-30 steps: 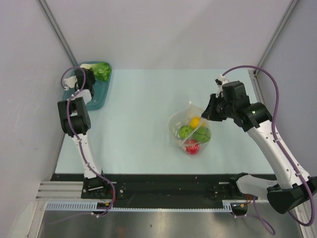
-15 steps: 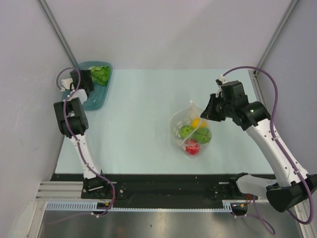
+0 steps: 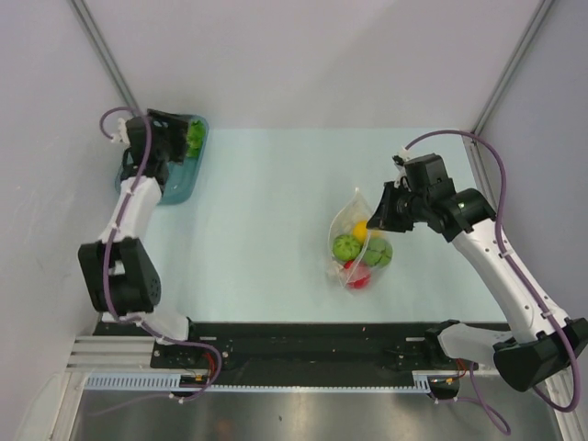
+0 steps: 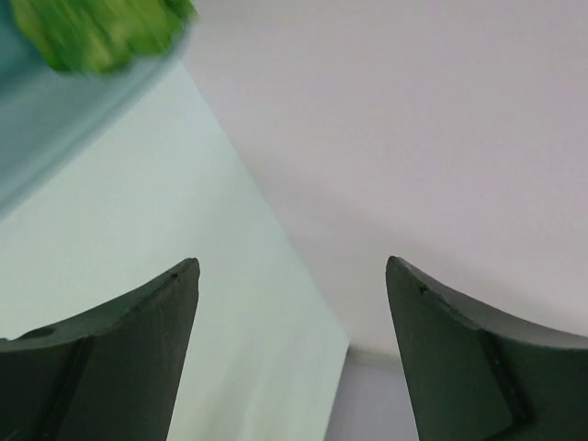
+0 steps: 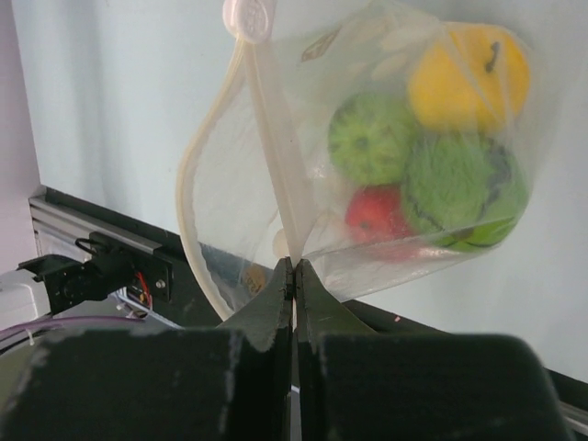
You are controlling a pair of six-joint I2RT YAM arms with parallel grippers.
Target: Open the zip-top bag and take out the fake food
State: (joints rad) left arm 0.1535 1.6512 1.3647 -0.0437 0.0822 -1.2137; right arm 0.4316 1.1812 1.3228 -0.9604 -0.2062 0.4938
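Note:
The clear zip-top bag [image 3: 356, 246] hangs from my right gripper [image 3: 380, 217], its bottom resting on the table. In the right wrist view the jaws [image 5: 294, 267] are shut on the bag's zip strip [image 5: 276, 156], and the bag's mouth gapes open to the left. Inside lie fake food pieces: a yellow fruit [image 5: 469, 78], two green balls [image 5: 372, 138] and a small red piece [image 5: 377, 211]. A green lettuce leaf [image 3: 195, 135] lies in the teal tray [image 3: 175, 188]. My left gripper [image 3: 182, 138] hovers over that tray, open and empty [image 4: 292, 266], with the blurred lettuce [image 4: 96, 32] ahead.
The teal tray sits at the table's far left corner against the left wall. Grey walls close the table in at the back and sides. The black rail with both arm bases [image 3: 303, 344] runs along the near edge.
My left gripper has opened and left the lettuce in the tray, and the left arm has stretched out over it. My right gripper has kept hold of the bag, which now hangs narrower.

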